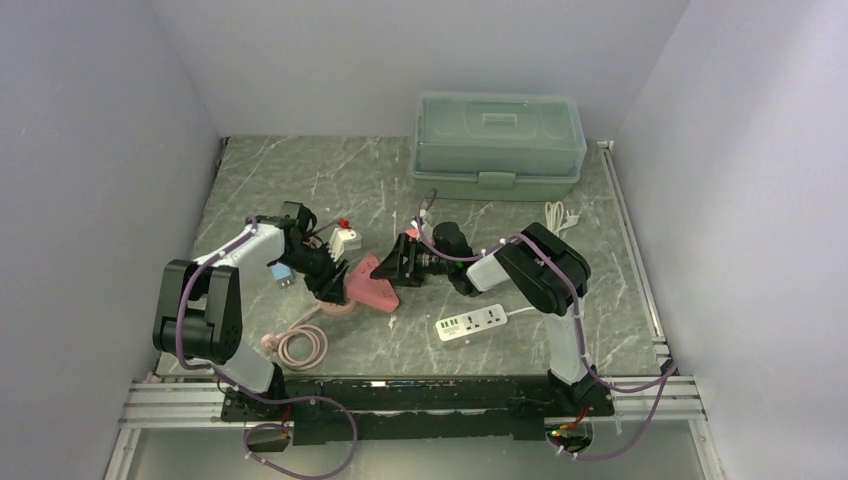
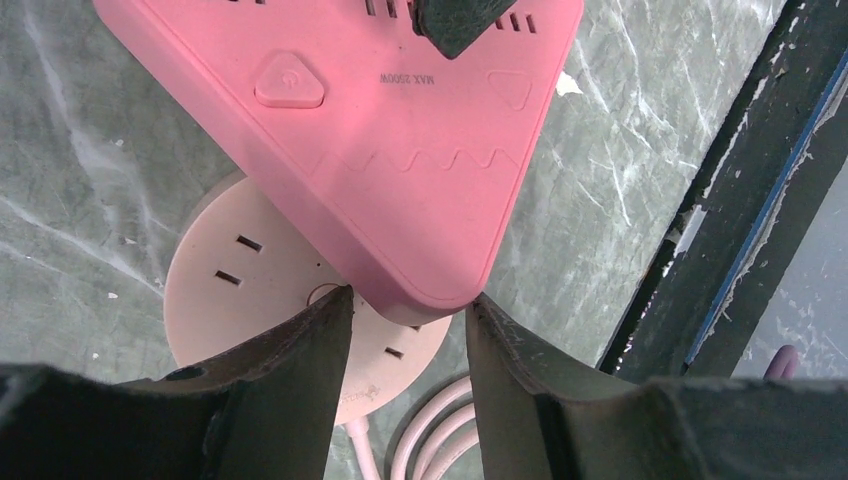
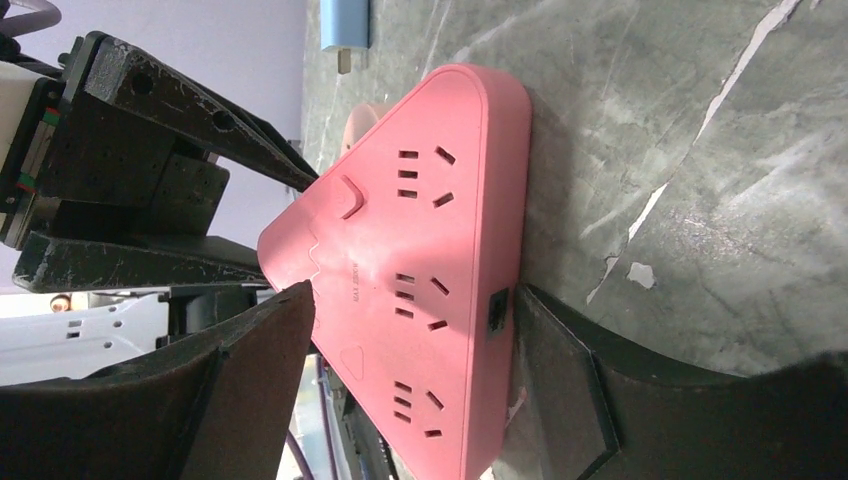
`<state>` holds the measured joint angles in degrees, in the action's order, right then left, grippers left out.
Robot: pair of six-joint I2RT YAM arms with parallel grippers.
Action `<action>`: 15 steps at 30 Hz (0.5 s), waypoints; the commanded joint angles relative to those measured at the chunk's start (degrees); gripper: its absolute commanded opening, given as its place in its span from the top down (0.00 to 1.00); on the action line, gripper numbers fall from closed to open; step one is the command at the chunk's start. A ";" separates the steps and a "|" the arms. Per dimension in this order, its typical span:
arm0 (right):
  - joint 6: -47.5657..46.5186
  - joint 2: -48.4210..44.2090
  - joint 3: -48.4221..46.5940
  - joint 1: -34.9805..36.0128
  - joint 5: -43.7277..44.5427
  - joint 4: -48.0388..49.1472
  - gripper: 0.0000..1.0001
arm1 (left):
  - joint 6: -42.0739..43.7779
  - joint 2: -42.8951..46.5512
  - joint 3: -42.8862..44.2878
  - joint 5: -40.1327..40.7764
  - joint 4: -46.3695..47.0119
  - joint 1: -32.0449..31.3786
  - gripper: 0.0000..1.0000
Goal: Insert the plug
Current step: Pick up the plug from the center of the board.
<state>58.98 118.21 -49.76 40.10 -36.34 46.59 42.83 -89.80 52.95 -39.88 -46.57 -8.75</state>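
Observation:
A pink triangular power strip (image 1: 372,284) lies tilted, one corner resting on a round pale-pink socket (image 2: 230,290). My left gripper (image 2: 410,300) is closed on that near corner, both fingertips touching its sides. My right gripper (image 3: 410,310) straddles the opposite end of the strip (image 3: 400,250), one jaw over its top face. In the top view the left gripper (image 1: 333,280) and the right gripper (image 1: 395,262) face each other across the strip. A blue plug (image 1: 283,275) lies on the table left of the left gripper; it also shows in the right wrist view (image 3: 345,25). Neither gripper holds a plug.
A coiled pink cable (image 1: 302,346) runs from the round socket. A white power strip (image 1: 470,322) lies front right. A white piece with a red part (image 1: 345,238) sits on the left gripper. A green lidded box (image 1: 498,145) stands at the back, a white cable (image 1: 560,214) beside it.

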 commanded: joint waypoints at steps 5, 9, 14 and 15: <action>-1.27 -4.18 -0.65 0.18 0.94 -8.08 0.24 | 1.11 -0.79 0.33 3.62 0.74 0.32 0.42; -1.24 -6.55 -0.77 0.22 1.39 -8.60 0.24 | 1.53 -0.28 1.54 2.79 -1.42 0.32 0.35; -0.44 -7.08 0.09 0.75 1.79 -6.96 0.24 | 1.83 1.72 3.31 -0.83 -5.68 0.32 0.23; -0.25 -6.89 0.05 0.96 1.79 -6.57 0.24 | 1.30 1.87 3.79 -1.29 -6.12 0.36 0.22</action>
<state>58.72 113.65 -49.76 40.40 -35.77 38.65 42.87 -89.67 54.63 -40.75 -50.22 -8.75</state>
